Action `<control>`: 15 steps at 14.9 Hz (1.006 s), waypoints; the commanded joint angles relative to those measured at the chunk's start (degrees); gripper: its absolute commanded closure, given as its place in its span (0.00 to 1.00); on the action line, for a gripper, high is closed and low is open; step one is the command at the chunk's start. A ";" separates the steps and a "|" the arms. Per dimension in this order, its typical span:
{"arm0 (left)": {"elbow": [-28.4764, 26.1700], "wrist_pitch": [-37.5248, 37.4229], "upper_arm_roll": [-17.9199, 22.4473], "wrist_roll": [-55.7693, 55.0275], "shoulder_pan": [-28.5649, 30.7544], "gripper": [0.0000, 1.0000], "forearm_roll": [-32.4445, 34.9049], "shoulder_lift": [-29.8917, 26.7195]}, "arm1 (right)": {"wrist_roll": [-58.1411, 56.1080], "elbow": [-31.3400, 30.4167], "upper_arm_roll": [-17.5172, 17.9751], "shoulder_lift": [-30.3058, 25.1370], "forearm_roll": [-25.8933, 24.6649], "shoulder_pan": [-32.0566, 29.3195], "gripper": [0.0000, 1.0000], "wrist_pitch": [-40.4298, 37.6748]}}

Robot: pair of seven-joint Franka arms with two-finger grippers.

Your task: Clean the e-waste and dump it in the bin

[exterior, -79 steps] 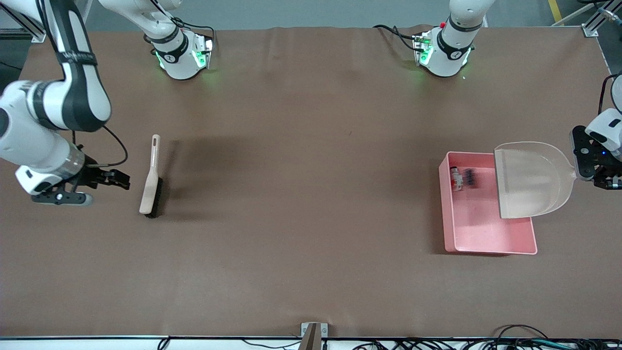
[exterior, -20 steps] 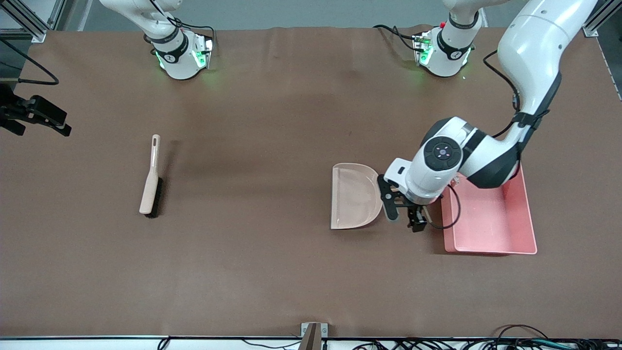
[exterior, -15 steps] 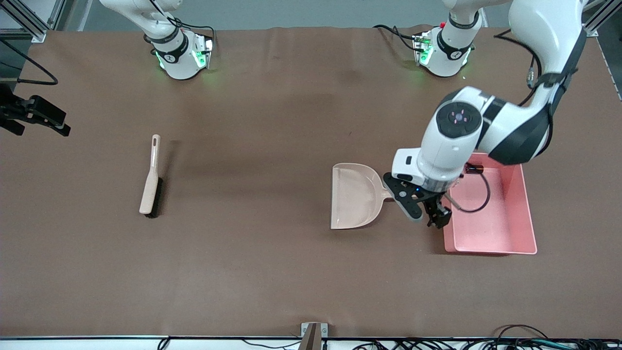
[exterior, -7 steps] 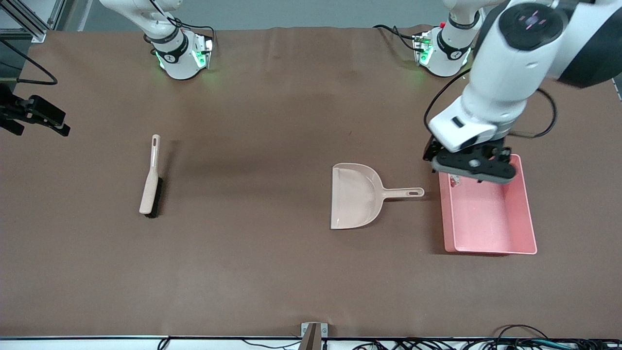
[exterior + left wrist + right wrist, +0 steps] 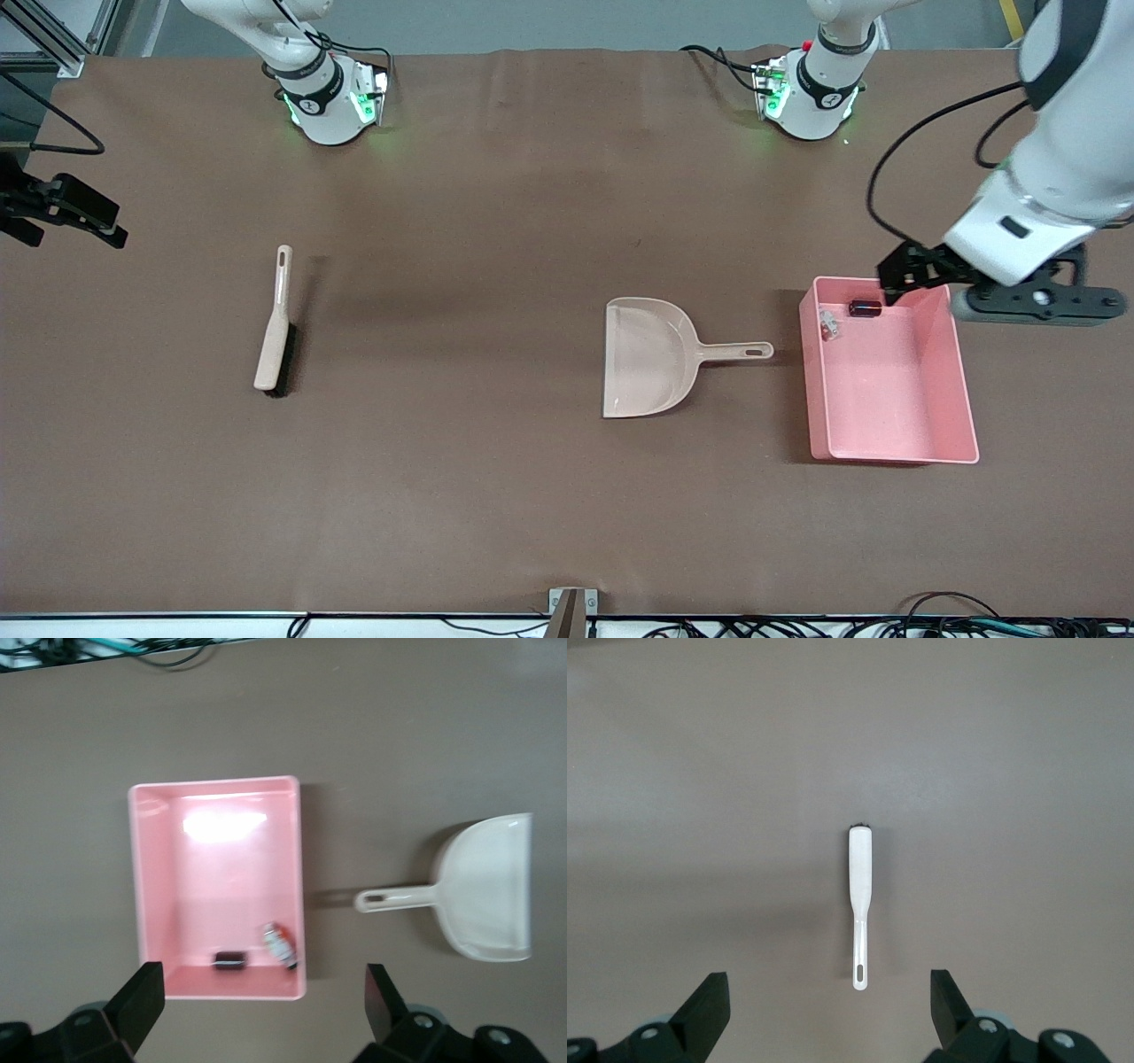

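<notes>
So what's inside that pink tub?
Inside the pink tub, two small parts: a dark cylinder and a white-grey component, near the robot-side wall. Nothing covers them.

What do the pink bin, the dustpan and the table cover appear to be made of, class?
Pink bin: probably moulded plastic, glossy; a bright glare patch shows on its floor in the left wrist view. Dustpan: likely smooth beige plastic, pan and handle in one piece. Table cover: matte brown sheet, faintly creased; material unclear.

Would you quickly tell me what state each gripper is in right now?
Left gripper: open, empty, up over the bin.
Right gripper: open, empty, waiting high above the brush.
</notes>
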 commanded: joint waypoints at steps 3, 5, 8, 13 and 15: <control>-2.02 -0.77 14.64 2.56 -12.44 0.00 -5.59 -3.37 | 0.84 0.27 0.53 -0.28 -0.19 -0.54 0.00 -0.60; -4.56 1.86 22.09 2.47 -17.88 0.00 -10.42 -4.77 | 0.93 0.27 0.53 -0.28 -0.19 -0.54 0.00 -0.60; -4.49 2.14 28.18 3.00 -22.81 0.00 -12.55 -5.13 | 0.93 0.27 0.53 -0.28 -0.19 -0.54 0.00 -0.60; -4.40 0.83 30.83 3.44 -24.15 0.00 -12.55 -5.22 | 0.84 0.27 0.53 -0.28 -0.19 -0.54 0.00 -0.60; -4.66 -4.00 30.92 3.44 -23.88 0.00 -12.55 -5.66 | 0.84 0.27 0.53 -0.28 -0.19 -0.63 0.00 -0.60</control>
